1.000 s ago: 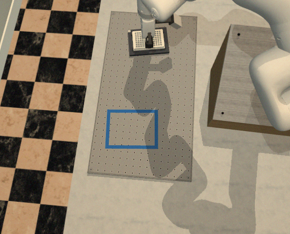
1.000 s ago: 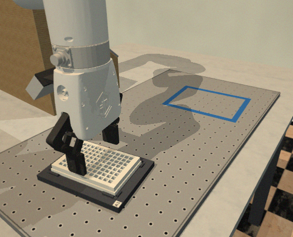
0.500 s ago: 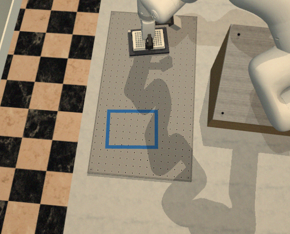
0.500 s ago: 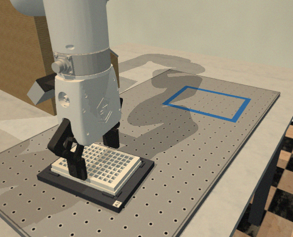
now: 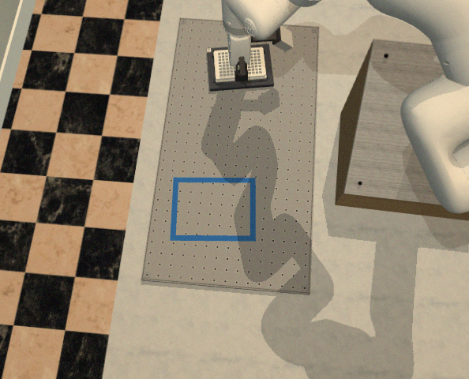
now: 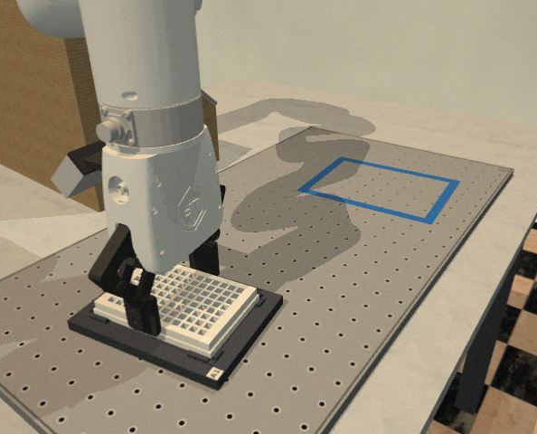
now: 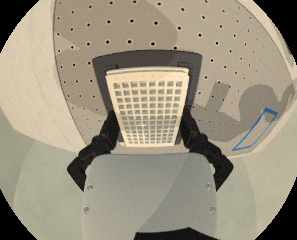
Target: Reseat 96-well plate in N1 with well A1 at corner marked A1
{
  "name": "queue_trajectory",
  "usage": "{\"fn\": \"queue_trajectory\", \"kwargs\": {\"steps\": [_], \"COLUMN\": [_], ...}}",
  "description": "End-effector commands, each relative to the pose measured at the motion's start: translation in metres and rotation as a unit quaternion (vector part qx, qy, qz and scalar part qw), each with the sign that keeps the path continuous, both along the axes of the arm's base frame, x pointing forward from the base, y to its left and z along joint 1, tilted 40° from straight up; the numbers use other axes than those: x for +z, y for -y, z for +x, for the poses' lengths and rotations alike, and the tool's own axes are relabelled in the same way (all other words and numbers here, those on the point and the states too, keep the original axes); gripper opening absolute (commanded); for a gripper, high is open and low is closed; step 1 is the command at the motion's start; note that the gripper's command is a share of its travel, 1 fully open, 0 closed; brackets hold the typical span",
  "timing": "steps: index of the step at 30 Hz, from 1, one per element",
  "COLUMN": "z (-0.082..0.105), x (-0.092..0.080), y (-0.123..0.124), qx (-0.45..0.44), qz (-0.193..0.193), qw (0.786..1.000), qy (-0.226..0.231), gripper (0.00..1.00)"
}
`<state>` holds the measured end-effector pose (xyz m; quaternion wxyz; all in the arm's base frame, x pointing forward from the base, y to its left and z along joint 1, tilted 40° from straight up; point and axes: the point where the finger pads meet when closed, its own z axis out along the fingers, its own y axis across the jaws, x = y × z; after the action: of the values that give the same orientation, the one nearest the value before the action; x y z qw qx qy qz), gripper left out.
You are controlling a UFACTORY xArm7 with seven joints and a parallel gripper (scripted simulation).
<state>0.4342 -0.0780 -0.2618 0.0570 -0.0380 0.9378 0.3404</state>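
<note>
The white 96-well plate [image 6: 180, 306] sits flat in the black plate nest N1 [image 6: 175, 329] at one end of the perforated deck. It also shows in the overhead view [image 5: 239, 65] and in the wrist view [image 7: 150, 107]. A small A1 label [image 6: 215, 372] marks the nest's near corner. My gripper [image 6: 173, 291] is open and lowered over the plate, one black finger on each long side. The fingers stand beside the plate's edges. In the wrist view the gripper [image 7: 150, 136] straddles the plate's near end.
The bench spot B1 [image 5: 213, 209], a blue taped outline, lies further along the deck [image 6: 381, 189]. A brown wooden block [image 5: 394, 130] carrying the arm's base stands beside the deck. The table edge and a checkered floor [image 5: 63, 183] lie on the other side.
</note>
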Motion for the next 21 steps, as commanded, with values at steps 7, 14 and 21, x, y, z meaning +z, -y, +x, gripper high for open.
{"fn": "queue_trajectory", "kwargs": {"steps": [7,14,21], "z": [0.0013,0.0012,0.0012], "x": [0.0006,0.0010,0.0010], "y": [0.0026,0.0029,0.0029], "qx": [-0.001,-0.001,-0.001], "qz": [-0.002,-0.002,-0.002], "qw": [1.000,1.000,1.000], "qy": [0.001,0.001,0.001], "gripper": [1.00,0.00,0.00]}}
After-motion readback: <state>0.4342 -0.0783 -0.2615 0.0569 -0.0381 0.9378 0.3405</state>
